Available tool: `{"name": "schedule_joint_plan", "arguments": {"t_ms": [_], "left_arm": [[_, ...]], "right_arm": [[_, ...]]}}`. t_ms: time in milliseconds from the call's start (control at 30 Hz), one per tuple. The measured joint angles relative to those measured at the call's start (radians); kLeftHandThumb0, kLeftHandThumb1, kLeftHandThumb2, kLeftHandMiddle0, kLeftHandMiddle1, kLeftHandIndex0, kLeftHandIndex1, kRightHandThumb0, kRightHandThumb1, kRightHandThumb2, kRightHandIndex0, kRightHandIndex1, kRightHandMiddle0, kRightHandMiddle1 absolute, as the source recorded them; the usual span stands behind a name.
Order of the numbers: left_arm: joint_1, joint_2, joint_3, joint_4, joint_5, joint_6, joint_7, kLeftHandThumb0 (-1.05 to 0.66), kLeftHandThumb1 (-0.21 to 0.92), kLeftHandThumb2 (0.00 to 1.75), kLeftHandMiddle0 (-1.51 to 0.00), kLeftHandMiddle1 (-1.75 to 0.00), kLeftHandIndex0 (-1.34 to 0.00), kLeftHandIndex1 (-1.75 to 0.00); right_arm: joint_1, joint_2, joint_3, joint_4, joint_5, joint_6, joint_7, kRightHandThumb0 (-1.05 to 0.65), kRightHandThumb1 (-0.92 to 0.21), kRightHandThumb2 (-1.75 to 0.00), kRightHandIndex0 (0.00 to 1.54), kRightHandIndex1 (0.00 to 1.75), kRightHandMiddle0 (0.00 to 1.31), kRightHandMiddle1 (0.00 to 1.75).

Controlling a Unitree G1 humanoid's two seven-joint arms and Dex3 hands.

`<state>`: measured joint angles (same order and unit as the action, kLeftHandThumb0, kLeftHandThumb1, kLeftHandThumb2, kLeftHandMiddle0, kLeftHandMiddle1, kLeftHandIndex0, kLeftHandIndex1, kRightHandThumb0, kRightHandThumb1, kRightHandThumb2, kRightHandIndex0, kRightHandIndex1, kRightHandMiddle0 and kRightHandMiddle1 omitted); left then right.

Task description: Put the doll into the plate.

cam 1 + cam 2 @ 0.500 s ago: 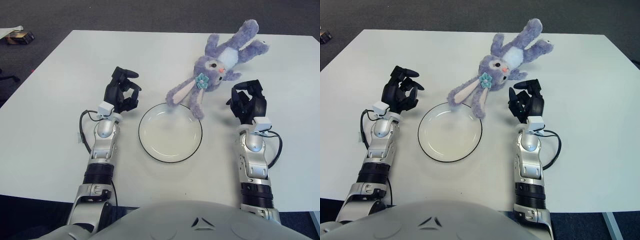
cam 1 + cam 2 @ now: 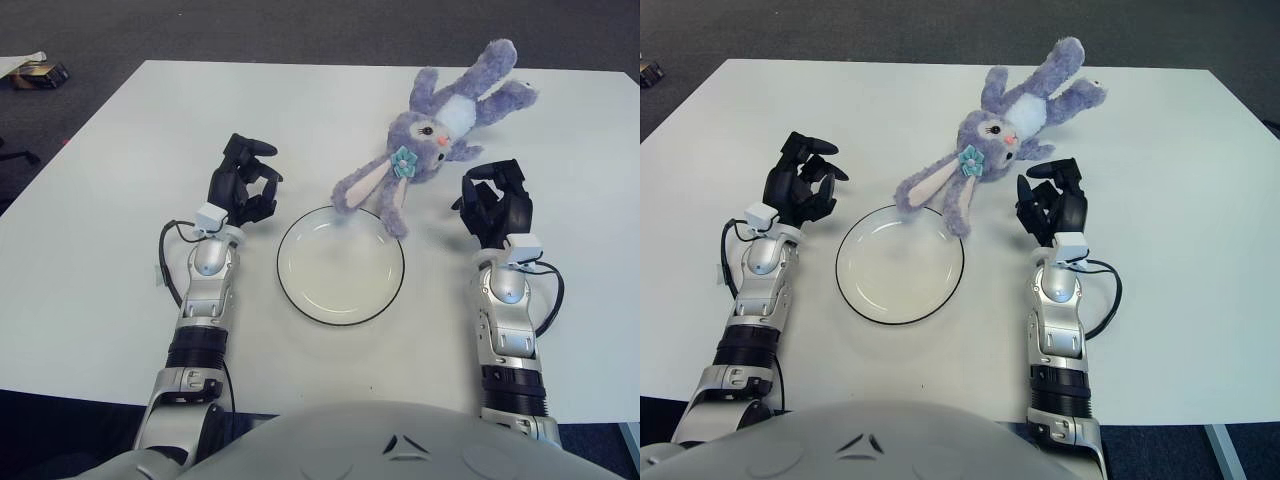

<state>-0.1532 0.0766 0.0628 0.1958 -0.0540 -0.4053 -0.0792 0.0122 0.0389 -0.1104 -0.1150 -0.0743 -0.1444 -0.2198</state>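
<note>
Nothing has moved since the earlier frame. Soft and light, the doll (image 2: 440, 125) lies on the desk (image 2: 120, 150), ears touching the plate (image 2: 341, 265) rim. Right hand (image 2: 495, 205) and left hand (image 2: 243, 182) grasp nothing, fingers loosely curled. Best grip: its squashy body.

Stereo head cams, fwd-down, close on table (image 2: 100, 150), both views near-identical scene

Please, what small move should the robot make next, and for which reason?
Probably the left hand should open and reach forward and right to the doll. The doll lies on the table beyond the plate, only its ears over the rim, and this hand holds nothing. The left hand shows left of the plate.
</note>
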Motion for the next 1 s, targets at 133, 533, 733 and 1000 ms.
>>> {"name": "schedule_joint_plan", "arguments": {"t_ms": [133, 533, 733, 1000], "left_arm": [[0.0, 0.0, -0.001, 0.0, 0.0, 0.0, -0.001, -0.01, 0.73, 0.65, -0.52, -1.55, -0.3, -1.48], [0.008, 0.0, -0.007, -0.017, 0.003, 0.022, -0.001, -0.01, 0.73, 0.65, -0.53, -1.54, -0.3, -1.49], [0.01, 0.003, -0.012, -0.03, 0.023, 0.045, 0.0, -0.01, 0.73, 0.65, -0.53, -1.53, -0.3, -1.48], [-0.011, 0.045, -0.008, -0.037, 0.019, 0.147, -0.029, -0.01, 0.81, 0.46, -0.56, -1.46, -0.33, -1.41]], "right_arm": [[0.0, -0.001, 0.0, 0.0, 0.0, -0.003, 0.0, -0.35, -0.92, -0.41, 0.76, 1.74, 0.32, 1.64], [0.005, -0.002, 0.001, -0.017, 0.0, 0.007, 0.001, -0.35, -0.92, -0.41, 0.76, 1.74, 0.32, 1.64], [0.013, -0.002, 0.003, -0.033, -0.002, 0.033, 0.001, -0.35, -0.92, -0.41, 0.76, 1.74, 0.32, 1.63], [0.028, 0.001, 0.021, -0.061, -0.015, 0.065, 0.001, -0.35, -0.92, -0.41, 0.76, 1.75, 0.32, 1.64]]}}
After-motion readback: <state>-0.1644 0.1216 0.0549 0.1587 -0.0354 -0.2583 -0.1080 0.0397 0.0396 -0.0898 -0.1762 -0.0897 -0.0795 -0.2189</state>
